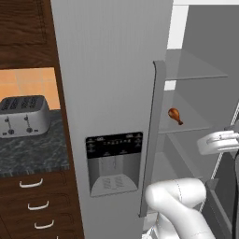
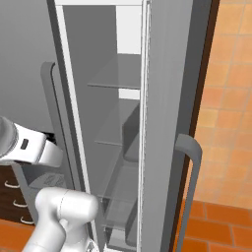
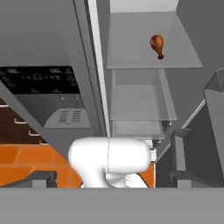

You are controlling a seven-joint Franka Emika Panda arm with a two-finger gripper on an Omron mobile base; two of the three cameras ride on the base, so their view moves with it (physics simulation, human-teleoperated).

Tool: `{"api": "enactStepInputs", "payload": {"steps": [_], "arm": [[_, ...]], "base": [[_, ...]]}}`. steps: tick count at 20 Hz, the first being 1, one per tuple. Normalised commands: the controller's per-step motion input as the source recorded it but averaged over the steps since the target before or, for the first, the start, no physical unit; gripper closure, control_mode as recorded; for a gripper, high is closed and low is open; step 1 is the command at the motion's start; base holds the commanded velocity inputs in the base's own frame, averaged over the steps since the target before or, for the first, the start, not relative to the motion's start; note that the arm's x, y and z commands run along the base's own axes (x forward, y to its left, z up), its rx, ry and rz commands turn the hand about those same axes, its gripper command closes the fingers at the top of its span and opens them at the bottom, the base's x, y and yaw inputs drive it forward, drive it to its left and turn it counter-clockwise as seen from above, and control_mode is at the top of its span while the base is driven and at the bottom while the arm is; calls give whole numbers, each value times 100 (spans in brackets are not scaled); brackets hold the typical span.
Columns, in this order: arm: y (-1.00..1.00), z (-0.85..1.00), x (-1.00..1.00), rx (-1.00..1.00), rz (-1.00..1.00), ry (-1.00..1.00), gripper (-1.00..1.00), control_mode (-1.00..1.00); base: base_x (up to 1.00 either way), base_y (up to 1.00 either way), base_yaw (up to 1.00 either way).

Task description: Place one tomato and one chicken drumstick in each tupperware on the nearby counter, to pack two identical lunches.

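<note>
we're at the fetching step — one chicken drumstick (image 1: 175, 115) lies on a fridge shelf (image 1: 184, 126), well apart from our hand. the jaws seem fully open, holding nothing. next we reach in and close on it.

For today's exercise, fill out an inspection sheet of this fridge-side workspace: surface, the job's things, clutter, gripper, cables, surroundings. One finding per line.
Surface: dark marbled counter left of the fridge, over wooden drawers.
Job's things: one chicken drumstick lying on a glass fridge shelf, thick end up-left in the left base view; tomatoes and tupperware nothing seen.
Clutter: steel toaster on the counter.
Gripper: open, holding nothing.
Cables: a dark cable at the right edge of the left base view, beside the arm.
Surroundings: fridge door swung open; closed door with dispenser panel; orange tiled floor.
</note>
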Motion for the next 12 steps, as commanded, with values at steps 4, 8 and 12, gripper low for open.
{"api": "enactStepInputs", "payload": {"steps": [4,8,12], "arm": [[-62,-15,39,-8,-7,0,-100,-100],[-28,-4,98,0,0,0,-100,-100],[-42,-36,97,10,1,2,-100,-100]], "base": [[0,0,0],[0,0,0],[0,0,0]]}}
